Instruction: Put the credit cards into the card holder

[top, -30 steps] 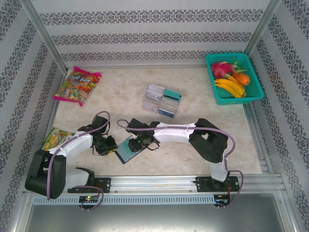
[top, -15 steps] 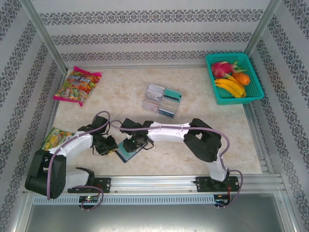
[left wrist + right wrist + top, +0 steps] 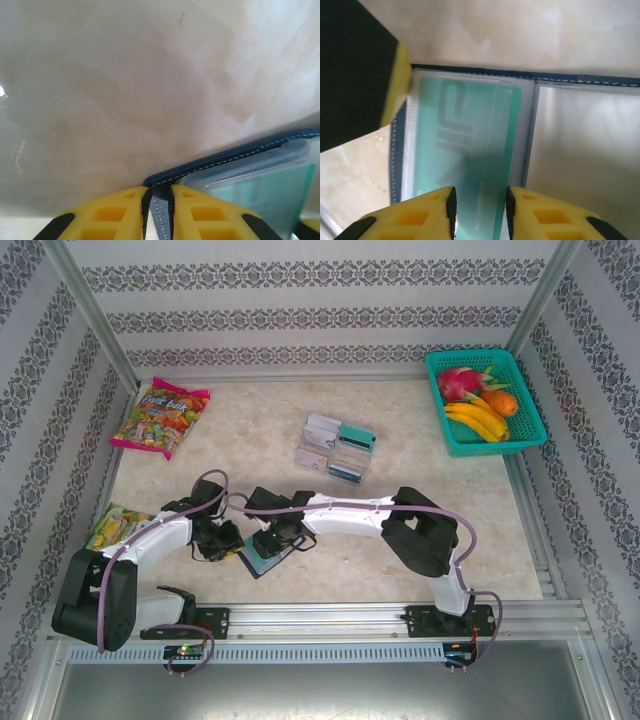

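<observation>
The card holder (image 3: 260, 560) lies open on the table near the front, dark navy with clear sleeves. My left gripper (image 3: 232, 544) is shut on its left edge; in the left wrist view the yellow fingers (image 3: 157, 200) pinch the stitched navy flap (image 3: 230, 152). A teal credit card (image 3: 470, 140) sits in the left sleeve, most of it inside. My right gripper (image 3: 480, 200) hovers over the card's near end, its jaws apart and narrower than the card. More credit cards (image 3: 335, 448) rest in a clear tray farther back.
A green basket (image 3: 485, 400) of fruit stands at the back right. A candy bag (image 3: 160, 418) lies at the back left and a snack packet (image 3: 115, 525) by the left arm. The left gripper's finger (image 3: 355, 75) crowds the holder's left side.
The right arm has slid left over the card holder, and its jaws have opened a little. The left gripper has kept its hold on the holder's edge.
</observation>
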You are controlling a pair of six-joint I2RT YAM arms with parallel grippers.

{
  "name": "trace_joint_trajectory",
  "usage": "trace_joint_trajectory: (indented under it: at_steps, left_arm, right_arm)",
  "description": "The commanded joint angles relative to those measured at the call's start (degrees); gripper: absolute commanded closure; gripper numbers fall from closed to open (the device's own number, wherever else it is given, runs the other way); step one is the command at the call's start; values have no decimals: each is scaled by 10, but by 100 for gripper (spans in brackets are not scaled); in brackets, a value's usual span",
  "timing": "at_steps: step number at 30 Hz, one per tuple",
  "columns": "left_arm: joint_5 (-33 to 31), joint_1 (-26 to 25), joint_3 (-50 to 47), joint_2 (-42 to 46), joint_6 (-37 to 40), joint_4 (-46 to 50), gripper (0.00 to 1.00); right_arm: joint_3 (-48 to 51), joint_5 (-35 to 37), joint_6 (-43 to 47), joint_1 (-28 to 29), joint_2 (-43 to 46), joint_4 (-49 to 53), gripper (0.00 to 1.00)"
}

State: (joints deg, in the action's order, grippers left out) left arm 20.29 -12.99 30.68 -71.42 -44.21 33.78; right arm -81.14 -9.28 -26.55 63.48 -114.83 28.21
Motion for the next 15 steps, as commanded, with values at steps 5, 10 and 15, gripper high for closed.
trace_joint_trajectory:
  at_steps: [5, 10, 15]
  left_arm:
    - [-21, 1, -3, -14, 12, -25, 78]
    - [-17, 1, -6, -17, 11, -31, 78]
    - [-17, 1, -3, -15, 11, -30, 78]
  right_arm:
    - [60, 2, -6, -44, 123, -31, 64]
    - [165, -11, -46, -108, 182, -89, 61]
    - [201, -21, -45, -137, 167, -108, 57]
